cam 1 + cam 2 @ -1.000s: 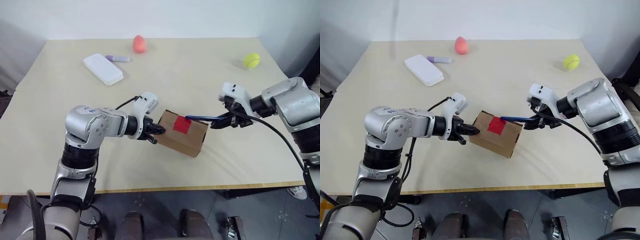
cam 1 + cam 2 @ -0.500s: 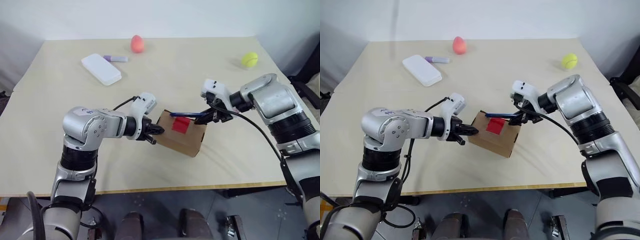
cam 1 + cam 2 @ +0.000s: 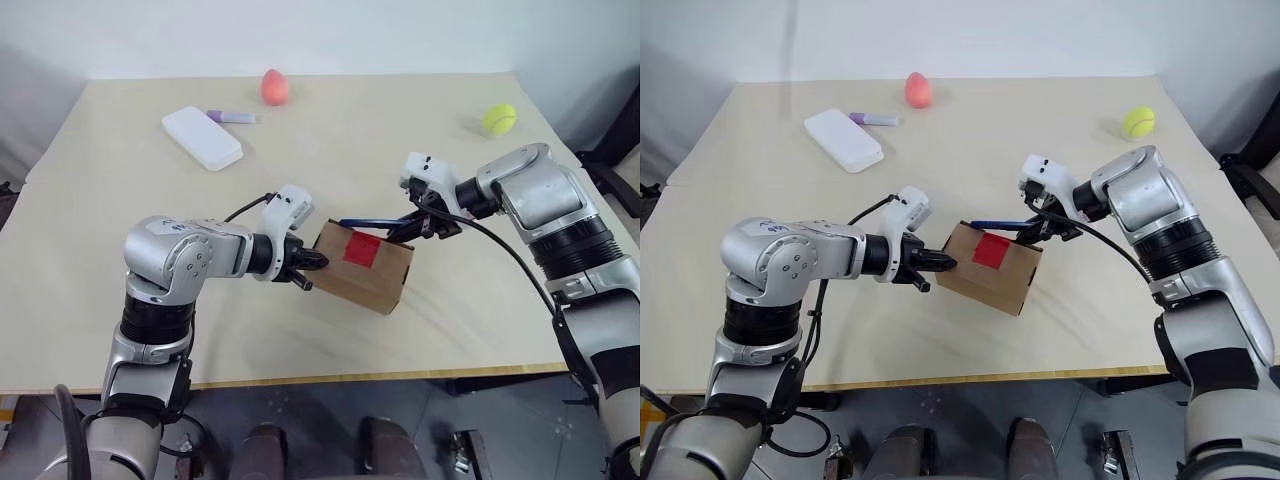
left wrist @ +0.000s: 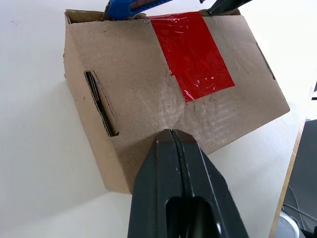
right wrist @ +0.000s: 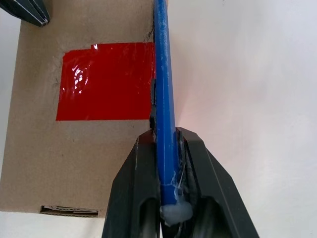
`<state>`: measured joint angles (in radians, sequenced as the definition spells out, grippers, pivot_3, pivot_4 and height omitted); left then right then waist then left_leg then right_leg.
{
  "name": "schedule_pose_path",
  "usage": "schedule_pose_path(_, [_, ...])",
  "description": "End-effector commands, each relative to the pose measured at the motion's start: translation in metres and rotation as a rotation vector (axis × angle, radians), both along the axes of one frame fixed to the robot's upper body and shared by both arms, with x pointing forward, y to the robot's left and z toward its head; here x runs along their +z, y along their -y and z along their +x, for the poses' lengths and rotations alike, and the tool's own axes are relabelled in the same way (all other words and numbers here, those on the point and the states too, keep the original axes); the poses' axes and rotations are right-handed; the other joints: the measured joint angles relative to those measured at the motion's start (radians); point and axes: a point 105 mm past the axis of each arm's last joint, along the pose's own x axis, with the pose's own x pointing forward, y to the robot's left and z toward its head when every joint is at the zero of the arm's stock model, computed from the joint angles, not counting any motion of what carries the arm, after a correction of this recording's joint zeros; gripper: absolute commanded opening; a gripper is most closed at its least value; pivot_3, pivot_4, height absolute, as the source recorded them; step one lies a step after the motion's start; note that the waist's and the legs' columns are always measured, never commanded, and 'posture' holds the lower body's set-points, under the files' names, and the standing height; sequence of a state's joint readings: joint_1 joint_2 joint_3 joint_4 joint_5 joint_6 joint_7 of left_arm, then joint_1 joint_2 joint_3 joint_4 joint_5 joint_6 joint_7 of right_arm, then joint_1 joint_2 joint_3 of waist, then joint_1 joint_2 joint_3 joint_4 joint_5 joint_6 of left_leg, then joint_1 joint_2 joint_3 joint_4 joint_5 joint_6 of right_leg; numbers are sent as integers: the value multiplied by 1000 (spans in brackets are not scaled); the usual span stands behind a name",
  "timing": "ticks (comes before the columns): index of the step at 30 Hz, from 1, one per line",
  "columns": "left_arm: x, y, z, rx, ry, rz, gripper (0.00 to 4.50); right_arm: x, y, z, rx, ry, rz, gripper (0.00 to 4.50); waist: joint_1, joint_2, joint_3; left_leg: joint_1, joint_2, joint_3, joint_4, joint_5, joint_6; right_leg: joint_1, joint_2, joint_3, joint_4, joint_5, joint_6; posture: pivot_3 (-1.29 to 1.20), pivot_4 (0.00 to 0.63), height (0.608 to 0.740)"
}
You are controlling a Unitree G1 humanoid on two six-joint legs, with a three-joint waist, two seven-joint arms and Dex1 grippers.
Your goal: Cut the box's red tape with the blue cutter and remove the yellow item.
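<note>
My right gripper (image 3: 1038, 228) pinches the blue cutter (image 3: 997, 225) along the box's (image 3: 990, 270) far edge; left gripper (image 3: 943, 264), pressed together, touches its left side.

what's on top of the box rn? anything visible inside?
On the box: the red tape, uncut, and the blue cutter lying along its far edge, held by the right hand. Flaps are closed, so the inside is hidden.

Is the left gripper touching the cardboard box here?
Touching. In the left wrist view the shut left gripper presses its tips into the box, and the cardboard is dented around them.
</note>
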<state>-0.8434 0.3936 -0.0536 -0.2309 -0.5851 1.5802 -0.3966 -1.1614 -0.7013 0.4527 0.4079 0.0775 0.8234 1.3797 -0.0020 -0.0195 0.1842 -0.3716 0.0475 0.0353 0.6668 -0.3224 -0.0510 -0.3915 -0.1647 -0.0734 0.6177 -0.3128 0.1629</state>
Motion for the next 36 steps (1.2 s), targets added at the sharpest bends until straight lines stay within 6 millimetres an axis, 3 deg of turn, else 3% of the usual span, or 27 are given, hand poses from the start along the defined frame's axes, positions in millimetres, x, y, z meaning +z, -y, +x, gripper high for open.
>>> schedule_pose_path(1, [-21, -8, -1, 44, -72, 63, 0, 5, 6, -5, 26, 9, -33, 170, 0, 0, 0, 0, 0, 0, 0, 0, 0, 0, 0, 0, 0, 0, 0, 0, 150, 740])
schedule_pose_path(16, [-22, -4, 1, 48, -76, 48, 0, 6, 32, -20, 3, -110, -200, 170, 6, 0, 0, 0, 0, 0, 0, 0, 0, 0, 0, 0, -1, 0, 0, 0, 150, 740])
schedule_pose_path(36, [-21, -4, 4, 59, -75, 40, 0, 10, 57, -33, -19, -131, -268, 170, 15, 0, 0, 0, 0, 0, 0, 0, 0, 0, 0, 0, -2, 0, 0, 0, 150, 740])
